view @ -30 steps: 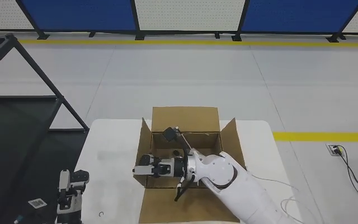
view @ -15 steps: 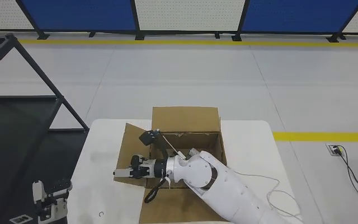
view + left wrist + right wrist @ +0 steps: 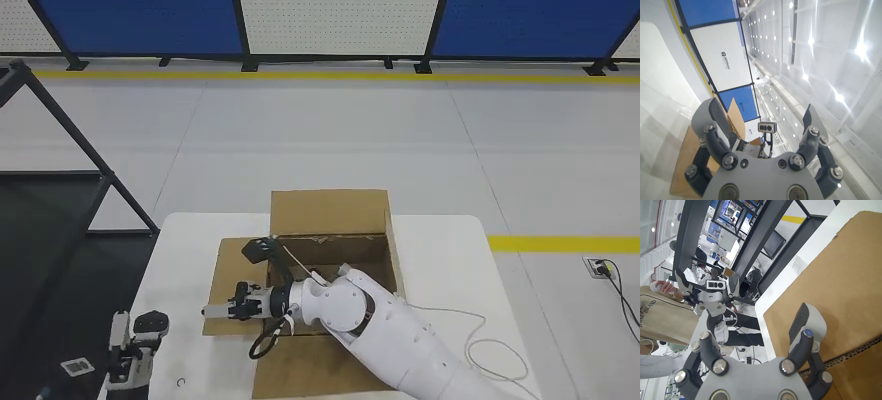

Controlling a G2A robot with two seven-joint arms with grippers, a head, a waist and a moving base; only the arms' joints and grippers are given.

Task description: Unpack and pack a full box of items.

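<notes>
A brown cardboard box [image 3: 330,212] stands open in the middle of the white table, its inside mostly hidden by my right arm. Its left flap [image 3: 232,275] lies folded out nearly flat. My right gripper [image 3: 218,311] is at that flap's outer front corner, open; in the right wrist view [image 3: 753,321] one finger [image 3: 804,321] hangs over the flap [image 3: 829,285] and the other is past its edge. My left gripper [image 3: 135,325] is off the table's front left corner, open and holding nothing, and points upward [image 3: 762,111]. It appears again as the gripper [image 3: 706,285] in the distance.
The table [image 3: 180,300] has bare room left of the flap. A black metal rack [image 3: 60,130] stands beyond the table's left side. A cable [image 3: 490,350] trails over the table's right front part. A small ring [image 3: 180,382] lies near the front left edge.
My right gripper swept left and pushed the box's left flap from upright down to nearly flat. The right flap swung from splayed out to upright. My left gripper dipped away and came back.
</notes>
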